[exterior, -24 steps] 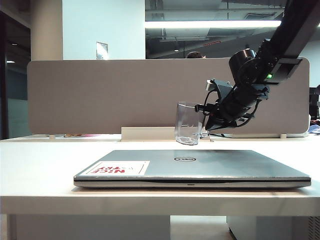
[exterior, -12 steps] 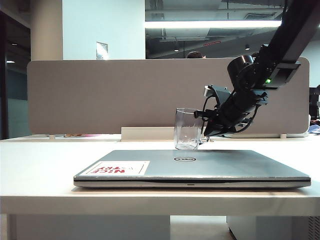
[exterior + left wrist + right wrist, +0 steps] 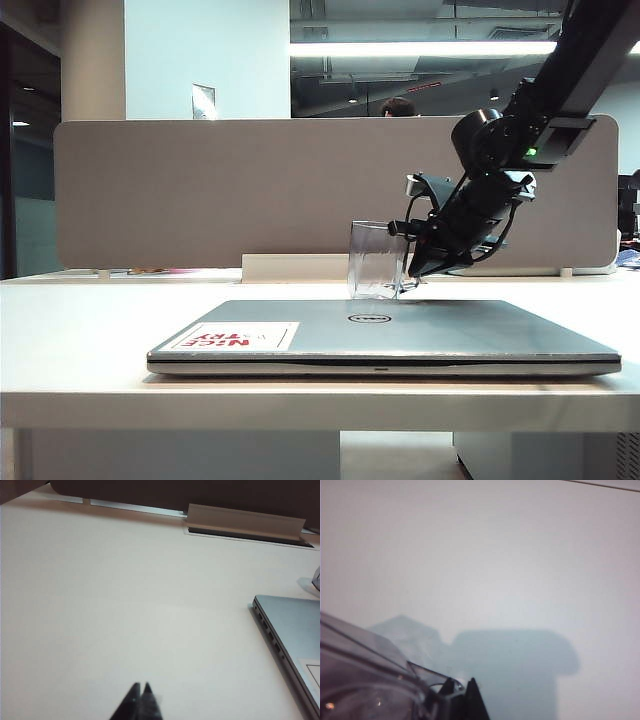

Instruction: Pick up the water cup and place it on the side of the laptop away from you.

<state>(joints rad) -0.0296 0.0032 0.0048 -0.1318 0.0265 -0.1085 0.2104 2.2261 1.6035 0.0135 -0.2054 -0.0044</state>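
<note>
The right end effector [image 3: 408, 258] hangs beyond the far edge of the laptop [image 3: 385, 335], its fingers pinched together on the handle side of the water cup [image 3: 376, 262]. In the right wrist view the dark fingertips [image 3: 465, 696] meet at the clear glass handle of the cup [image 3: 365, 680], above pale desk surface carrying a soft shadow. The cup stands roughly upright behind the laptop's back edge, near the lid's round logo [image 3: 367, 318]; whether its base touches the desk [image 3: 80, 310] cannot be told from here. The left end effector [image 3: 140, 700] sits low over bare desk, well apart from the laptop's corner [image 3: 290, 640], its tips closed against each other and holding nothing. A white sticker [image 3: 237, 336] with red letters lies on the closed lid, and a grey partition [image 3: 200, 190] runs behind the desk.
</note>
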